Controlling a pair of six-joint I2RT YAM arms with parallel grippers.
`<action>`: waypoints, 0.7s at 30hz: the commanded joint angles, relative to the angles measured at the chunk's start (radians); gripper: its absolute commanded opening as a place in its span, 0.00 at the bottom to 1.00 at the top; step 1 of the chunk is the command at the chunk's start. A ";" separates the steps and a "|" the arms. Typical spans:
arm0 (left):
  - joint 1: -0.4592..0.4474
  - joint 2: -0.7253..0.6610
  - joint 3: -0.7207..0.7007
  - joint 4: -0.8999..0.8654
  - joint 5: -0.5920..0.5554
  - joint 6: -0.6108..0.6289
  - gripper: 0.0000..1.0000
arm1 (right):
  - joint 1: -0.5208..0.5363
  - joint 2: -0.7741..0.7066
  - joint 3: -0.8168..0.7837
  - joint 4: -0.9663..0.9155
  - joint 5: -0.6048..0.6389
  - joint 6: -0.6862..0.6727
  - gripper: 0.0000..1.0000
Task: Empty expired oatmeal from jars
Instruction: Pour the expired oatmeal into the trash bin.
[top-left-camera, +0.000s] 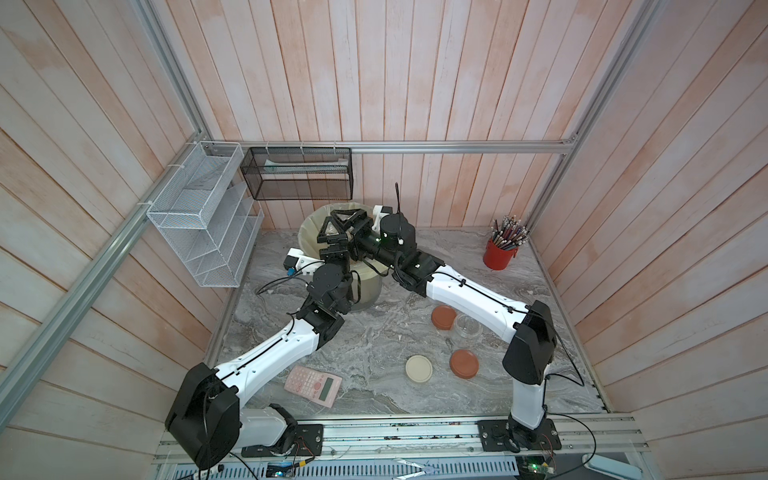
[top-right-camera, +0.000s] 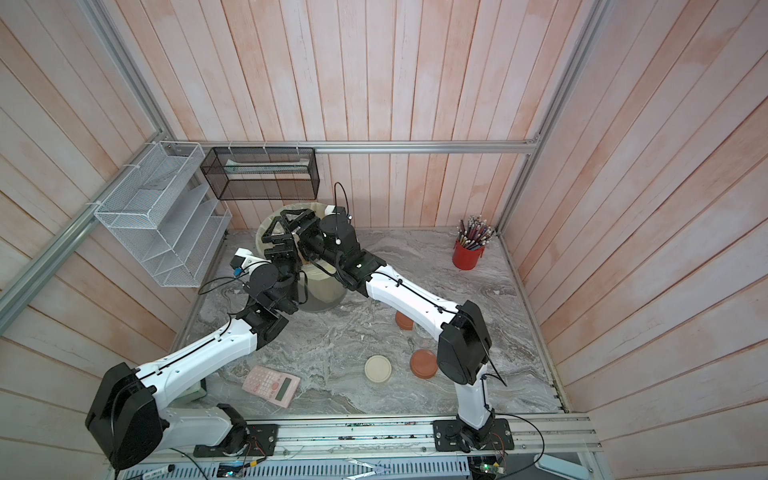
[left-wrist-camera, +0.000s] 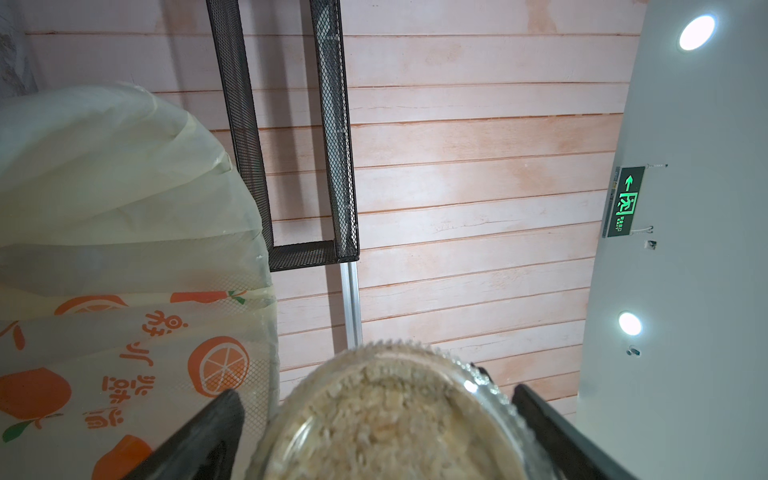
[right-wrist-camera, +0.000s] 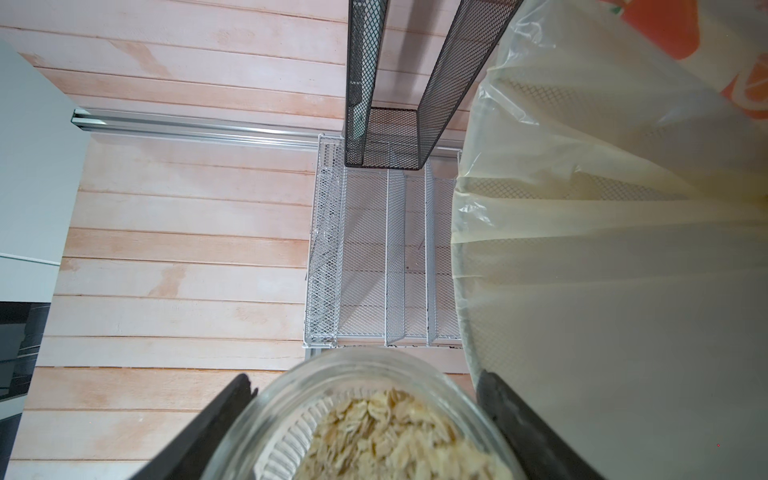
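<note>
Oatmeal (left-wrist-camera: 374, 440): fine pale crumbs packed against the glass of the left jar (left-wrist-camera: 390, 415). Left hand (left-wrist-camera: 376, 395) has its fingers spread wide, one on either side of the jar, gripping it.
More oatmeal in the right jar (right-wrist-camera: 365, 419), as flat, pale flakes (right-wrist-camera: 399, 440) that cover part of the ribbed glass. Right hand (right-wrist-camera: 365, 378) is clamped on this jar, a finger on each side.
Both jars are up off the surface, at the bin (top-left-camera: 368, 286), close to its cream, orange-print liner (left-wrist-camera: 124, 208). How far either jar is tilted: cannot tell.
Bin stands at the surface's back edge, toward the back-left corner.
Third jar (top-left-camera: 468, 326) is clear, lidless and empty. It sits toward the right edge, between two orange lids (top-left-camera: 444, 318) (top-left-camera: 464, 363). Cream lid (top-left-camera: 419, 368) lies nearer the front edge.
Both arms stretch from the front rail and meet over the bin: left arm (top-left-camera: 270, 357) from the front-left corner, right arm (top-left-camera: 465, 295) from the front-right, passing over the empty jar.
Pink calculator (top-left-camera: 313, 386) near the front edge; red pencil cup (top-left-camera: 498, 253) in the back-right corner.
</note>
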 joint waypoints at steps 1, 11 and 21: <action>0.005 0.022 0.022 -0.008 0.038 0.018 1.00 | 0.004 -0.026 0.017 0.094 -0.032 0.005 0.29; 0.006 0.044 0.016 0.023 0.089 0.031 0.55 | -0.001 -0.008 0.028 0.109 -0.069 0.004 0.29; 0.033 0.030 -0.035 0.042 0.126 0.026 0.26 | -0.014 0.006 0.009 0.152 -0.099 0.016 0.40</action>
